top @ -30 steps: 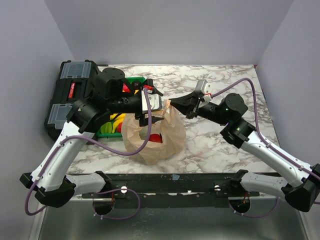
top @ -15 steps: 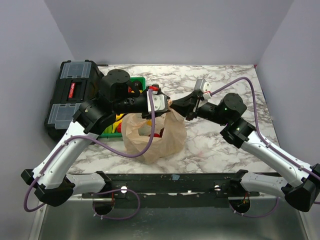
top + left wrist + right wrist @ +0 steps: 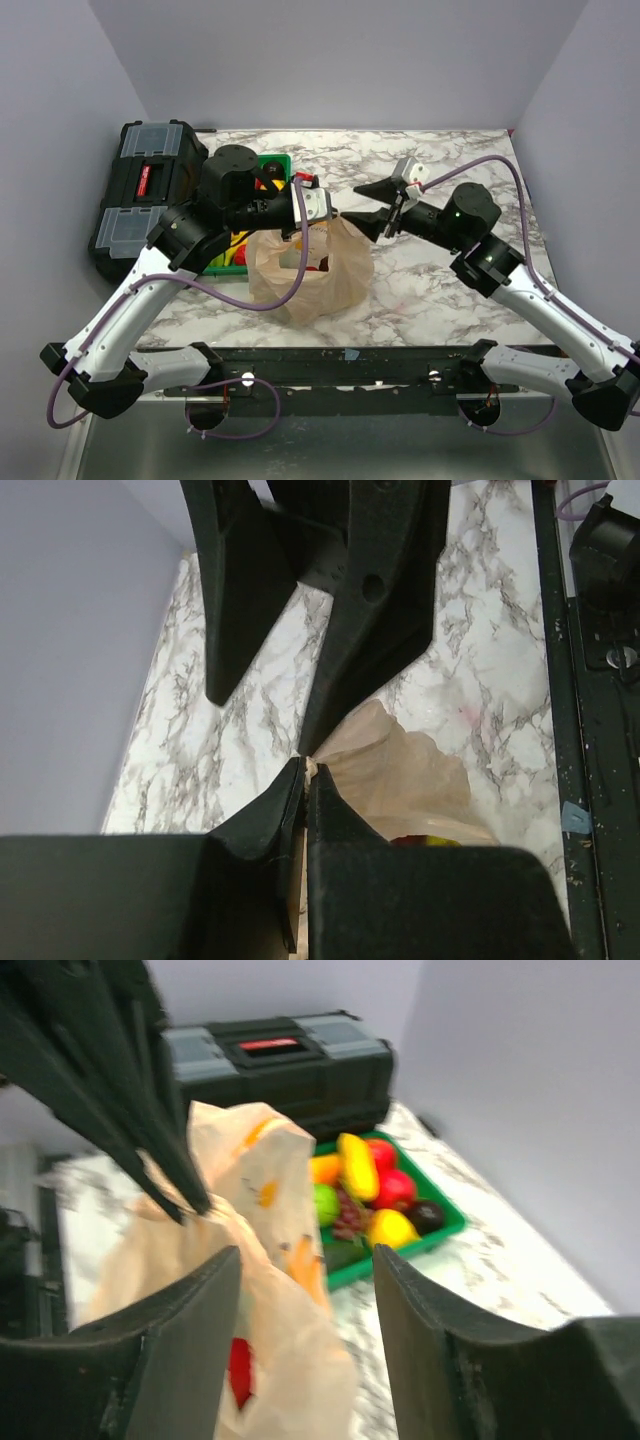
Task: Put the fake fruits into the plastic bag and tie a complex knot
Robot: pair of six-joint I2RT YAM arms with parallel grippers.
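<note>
The pale peach plastic bag (image 3: 312, 275) stands at mid-table with its mouth up. My left gripper (image 3: 336, 213) is shut on the bag's top right rim; in the left wrist view its jaws (image 3: 306, 765) pinch a thin fold of plastic. My right gripper (image 3: 352, 201) hangs open just right of that rim, holding nothing, with the bag (image 3: 250, 1160) in front of its jaws (image 3: 307, 1252). A red fruit (image 3: 238, 1370) lies inside the bag. More fake fruits (image 3: 375, 1195) sit in the green tray (image 3: 440, 1235). A knot is not in view.
A black toolbox (image 3: 145, 190) stands at the table's far left, with the green tray (image 3: 275, 158) beside it, partly under my left arm. Grey walls close in the table on three sides. Purple cables loop from both arms.
My left gripper moved right and shut on the bag's rim. My right gripper, shut on that rim before, opened and let it go, drawing back slightly to the right.
</note>
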